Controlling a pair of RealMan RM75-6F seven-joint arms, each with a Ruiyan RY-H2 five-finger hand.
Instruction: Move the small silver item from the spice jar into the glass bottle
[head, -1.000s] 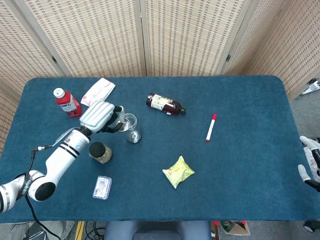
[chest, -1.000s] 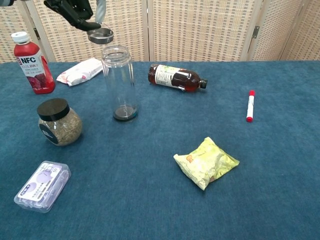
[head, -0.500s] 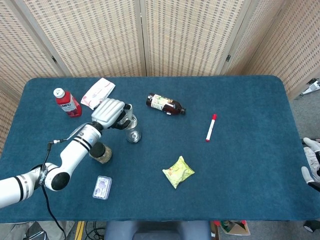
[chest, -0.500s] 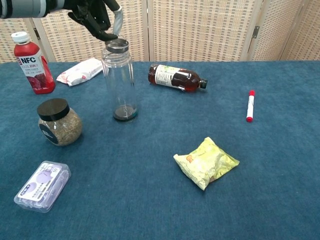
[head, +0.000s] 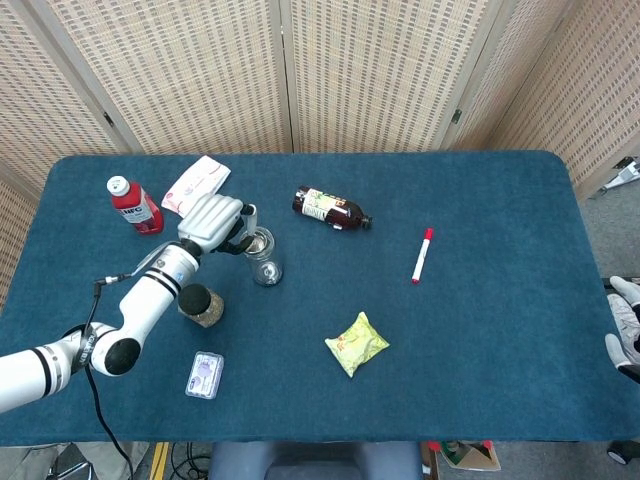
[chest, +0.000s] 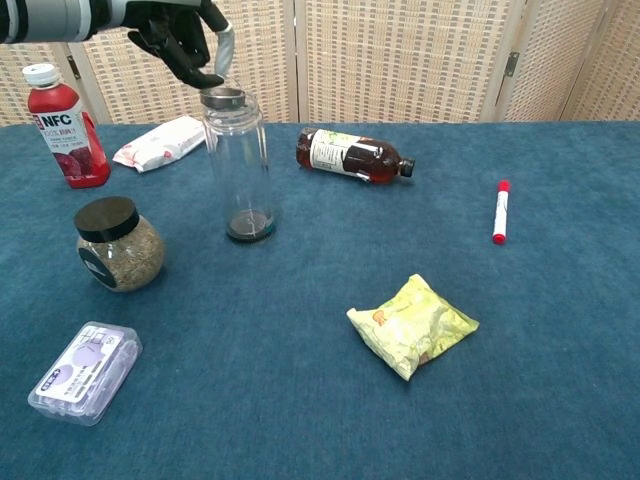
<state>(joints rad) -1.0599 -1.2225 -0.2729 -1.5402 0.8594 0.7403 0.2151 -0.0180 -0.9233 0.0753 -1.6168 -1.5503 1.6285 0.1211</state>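
Left hand pinches a flat round silver lid at the glass bottle mouth.

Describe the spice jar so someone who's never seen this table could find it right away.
Start at the red juice bottle at the table's far left, then come toward the near edge. The spice jar stands there: squat, round, black-lidded, full of brownish grains, unlike the tall clear glass bottle beside it.

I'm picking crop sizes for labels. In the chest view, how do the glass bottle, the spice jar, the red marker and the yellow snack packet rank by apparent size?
1. Glass bottle, tallest.
2. Yellow snack packet, though it lies nearer the camera, which flatters it.
3. Spice jar, a little smaller in outline than the packet.
4. Red marker, clearly the slimmest.
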